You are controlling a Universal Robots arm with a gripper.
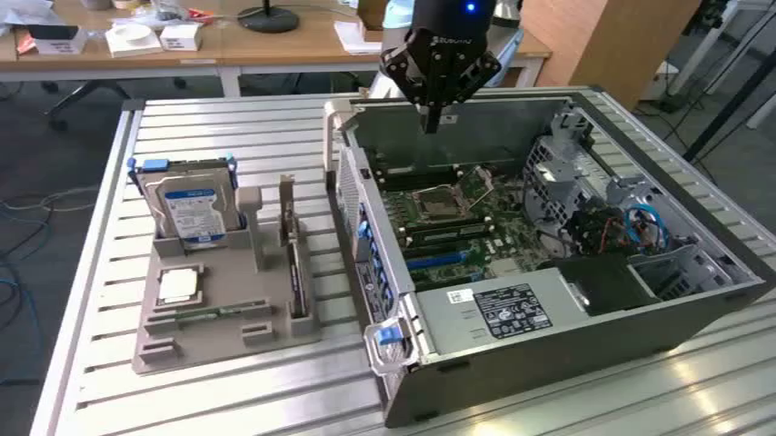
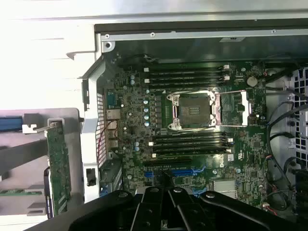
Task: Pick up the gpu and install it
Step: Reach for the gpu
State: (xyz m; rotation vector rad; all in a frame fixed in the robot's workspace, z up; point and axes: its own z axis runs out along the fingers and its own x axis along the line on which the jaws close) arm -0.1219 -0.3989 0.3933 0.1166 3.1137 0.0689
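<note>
One black gripper (image 1: 430, 123), clenched empty, is pointed down over the open dark computer case (image 1: 631, 338); the thin black gpu card (image 1: 294, 275) is propped well apart in a grey holder (image 1: 182, 338).

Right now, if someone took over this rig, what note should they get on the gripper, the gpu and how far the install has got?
Gripper: shut, holding nothing, hanging over the open computer case.
Gpu: standing on edge in the grey holder, on the exterior view's left of the case, with the hard drive in the same holder.
Done: nothing that shows; the blue slots on the motherboard are empty.
Left: the gpu is not yet picked up and not yet installed.
</note>
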